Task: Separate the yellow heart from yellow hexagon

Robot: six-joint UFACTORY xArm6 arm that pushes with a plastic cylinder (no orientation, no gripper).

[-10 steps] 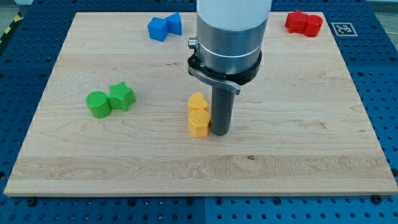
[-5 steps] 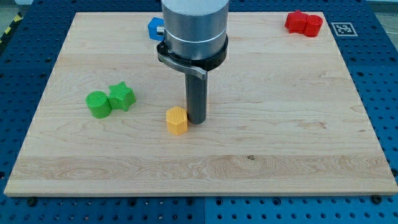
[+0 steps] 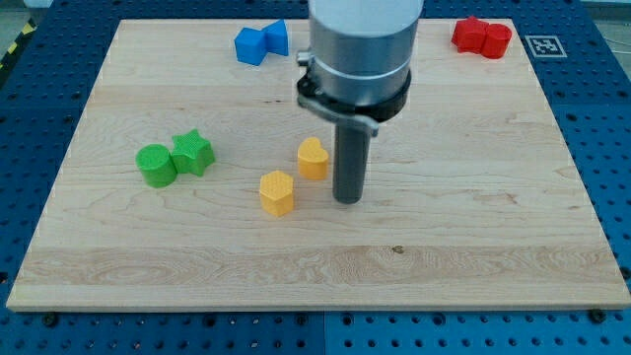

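Having swung right, my tip (image 3: 347, 200) seemingly clears the now-parted yellow heart (image 3: 313, 158) and yellow hexagon (image 3: 277, 192); no pincer shows.

Arm (image 3: 360, 49) cut off at view's top; no blocks hidden.

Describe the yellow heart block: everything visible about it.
The yellow heart is a small, solid-looking block of matte yellow-orange, plastic by its look, lying flat on the wooden board near the middle. Its rounded lobes face the view's top. It touches nothing: a strip of bare wood separates it from the yellow hexagon, which sits toward the view's lower left. My tip stands to its right and slightly lower in the view, also clear of it.
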